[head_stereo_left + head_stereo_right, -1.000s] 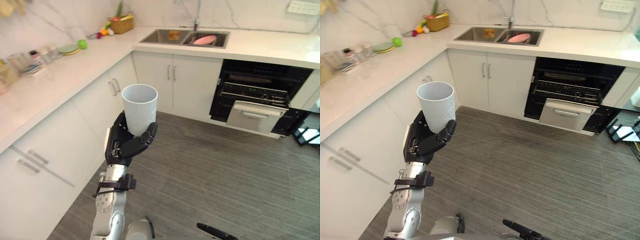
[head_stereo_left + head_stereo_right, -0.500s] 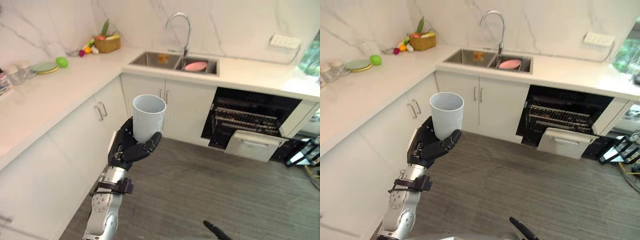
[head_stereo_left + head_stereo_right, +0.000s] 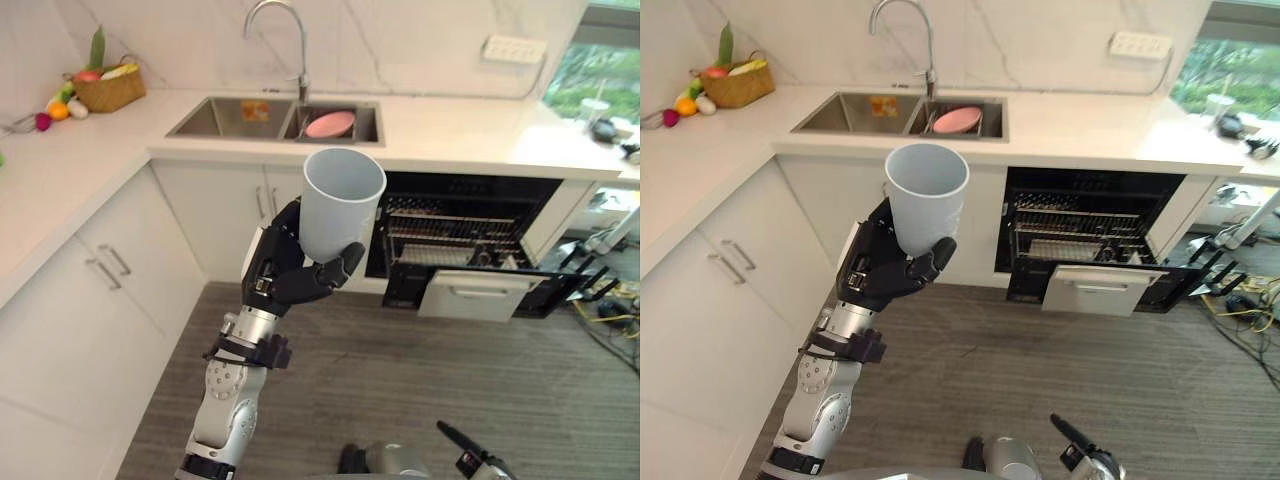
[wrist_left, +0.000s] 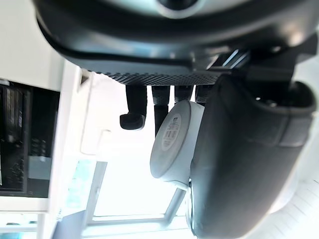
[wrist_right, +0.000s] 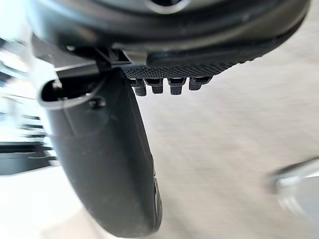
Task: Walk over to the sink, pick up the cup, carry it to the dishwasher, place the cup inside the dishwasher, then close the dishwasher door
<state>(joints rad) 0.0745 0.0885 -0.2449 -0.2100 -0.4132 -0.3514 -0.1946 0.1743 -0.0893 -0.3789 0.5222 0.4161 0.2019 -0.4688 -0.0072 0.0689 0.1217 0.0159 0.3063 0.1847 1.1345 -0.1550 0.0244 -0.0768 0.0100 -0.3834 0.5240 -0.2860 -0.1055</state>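
A pale upright cup is held at chest height, with the fingers and thumb of my left hand curled round its lower half. The left wrist view shows the cup's base between the fingers and the thumb. Beyond and to the right of the cup, the dishwasher stands open under the counter, its wire rack showing and its door dropped forward. The sink is behind the cup, with a pink dish in it. My right hand hangs low over the floor, holding nothing.
White cabinets run along the left and under the sink. A basket of fruit sits on the counter at the far left. Dark folding stands and cables lie on the floor right of the dishwasher. Grey plank floor lies ahead.
The camera has swung right and moved closer, so the sink and dishwasher now sit nearer and more central. The cup stays in my left hand, held slightly higher.
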